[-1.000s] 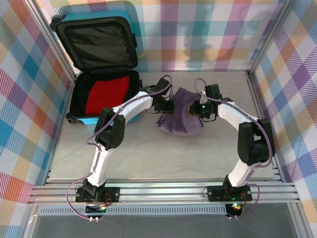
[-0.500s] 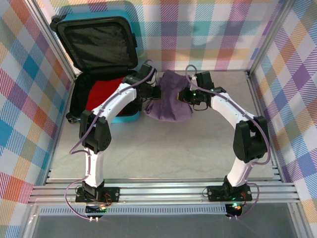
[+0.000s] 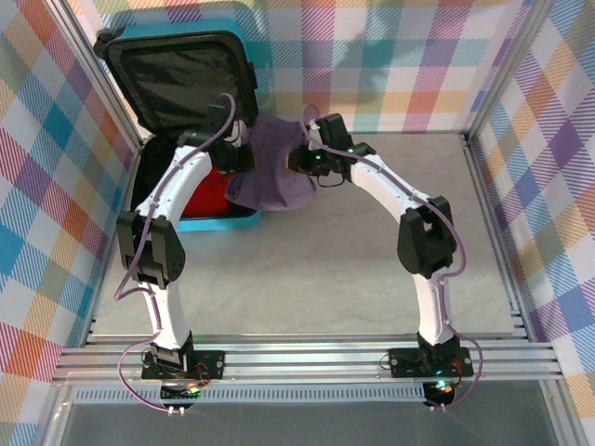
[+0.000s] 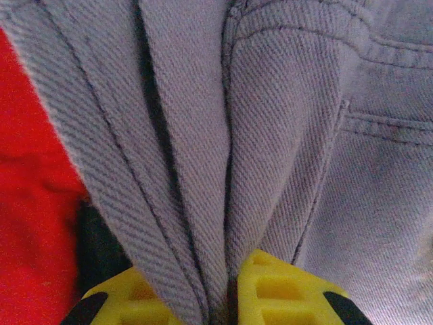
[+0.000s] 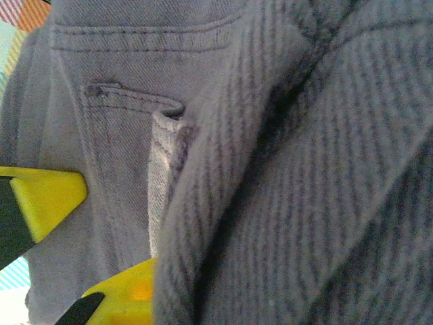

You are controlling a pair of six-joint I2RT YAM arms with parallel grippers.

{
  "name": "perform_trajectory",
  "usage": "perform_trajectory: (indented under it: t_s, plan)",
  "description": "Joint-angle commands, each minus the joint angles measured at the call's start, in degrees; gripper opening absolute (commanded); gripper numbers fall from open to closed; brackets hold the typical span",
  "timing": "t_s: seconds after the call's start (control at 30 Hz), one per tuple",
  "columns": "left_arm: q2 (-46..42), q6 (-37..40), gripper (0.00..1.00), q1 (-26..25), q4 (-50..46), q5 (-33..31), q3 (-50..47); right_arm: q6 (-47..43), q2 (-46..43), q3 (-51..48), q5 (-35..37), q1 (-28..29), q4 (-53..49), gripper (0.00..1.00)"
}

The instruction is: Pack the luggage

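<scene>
Overhead lit bright, even, soft shadows; wrist cams v. close, purple denim [image 5: 304,169] blurry, dim folds

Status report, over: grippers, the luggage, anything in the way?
Left gripper and right gripper both shut on the purple garment. Garment held over the open luggage's edge. Red garment lies inside, partly underneath.

Turquoise luggage [image 3: 216,221] lies open at far left (lid upright).

Luggage [image 3: 177,85] back left, cloth [image 4: 30,203] inside, jeans [image 3: 274,169] between left gripper [image 3: 241,156] and right gripper [image 3: 299,160], over its right edge
</scene>
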Motion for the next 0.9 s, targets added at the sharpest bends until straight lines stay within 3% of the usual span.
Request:
perform_trajectory:
  t_s: [0.0, 0.3, 0.63, 0.87]
  plan:
    - [-3.18, 2.47, 0.00, 3.14, 0.32, 0.22, -0.19, 1.28, 3.77, 9.40, 0.41, 2.31, -0.62, 0.00]
    - [-1.02, 3.74, 0.00, 11.38, -0.24, 3.78, 2.75, 5.73, 19.73, 33.86, -1.11, 5.87, -2.89, 0.00]
    - [2.41, 4.37, 0.00, 19.24, -0.47, 7.42, 5.57, 14.95, 28.83, 38.97, -4.28, 8.53, 11.58, 0.00]
    - [3.57, 4.29, 0.00, 23.56, -0.21, 9.12, 4.10, 18.52, 33.26, 42.08, -2.59, 11.05, 15.35, 0.00]
